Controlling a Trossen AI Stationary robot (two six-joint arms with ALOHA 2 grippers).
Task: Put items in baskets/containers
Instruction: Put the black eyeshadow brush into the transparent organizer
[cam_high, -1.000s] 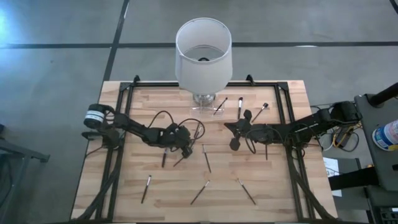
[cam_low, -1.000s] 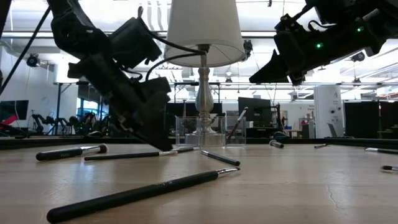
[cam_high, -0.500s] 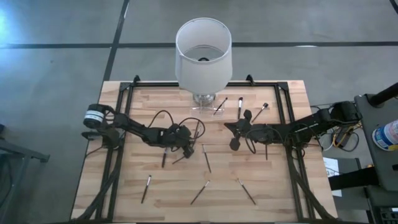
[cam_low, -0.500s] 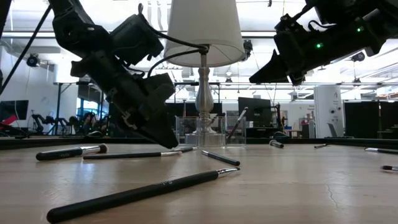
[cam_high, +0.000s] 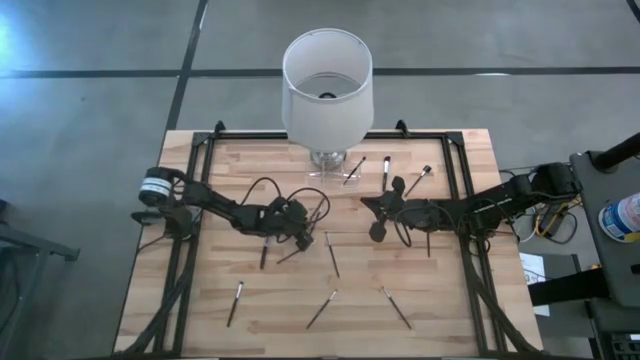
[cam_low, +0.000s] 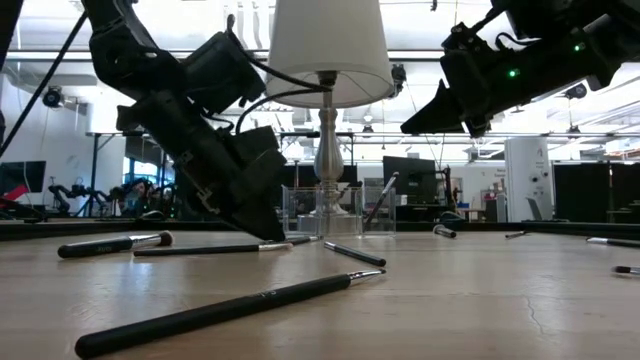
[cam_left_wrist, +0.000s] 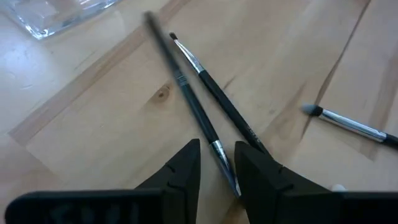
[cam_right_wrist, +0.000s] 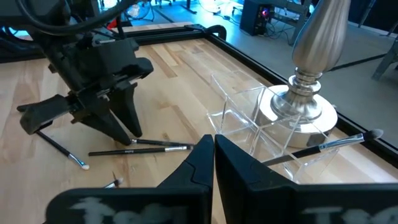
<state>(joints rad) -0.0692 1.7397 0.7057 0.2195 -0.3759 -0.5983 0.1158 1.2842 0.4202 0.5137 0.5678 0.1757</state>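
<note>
the left tool (cam_left_wrist: 216, 163) is down at the tabletop (cam_high: 230, 190) near its middle, fingers (cam_left_wrist: 184, 169) a narrow gap apart astride the silvery end of one thin brush (cam_left_wrist: 186, 99). a second brush (cam_left_wrist: 217, 99) lies just beside it, converging with it toward the far handle end, and this is the main risk: if the fingers close here they may catch both, or nudge the neighbour and roll the first one out. the hold would also be far out on the ferrule end, so i judge the long handle could swing or slip when lifted. whether the fingers are pressing the brush yet cannot be told.

toward the far edge stands the clear holder (cam_right_wrist: 261, 121), against the silver lamp base (cam_right_wrist: 305, 102) under the white shade (cam_high: 327, 70); one brush (cam_right_wrist: 329, 144) leans in it already. the shade overhangs the holder, so a drop from above has little room.

the right tool (cam_right_wrist: 214, 155) hangs above the right half, fingers together, holding nothing.

the tabletop is pale jointed wood in a black frame, with more brushes (cam_high: 321, 309) scattered along the near side. beyond it is a bright workshop with screens and equipment.
</note>
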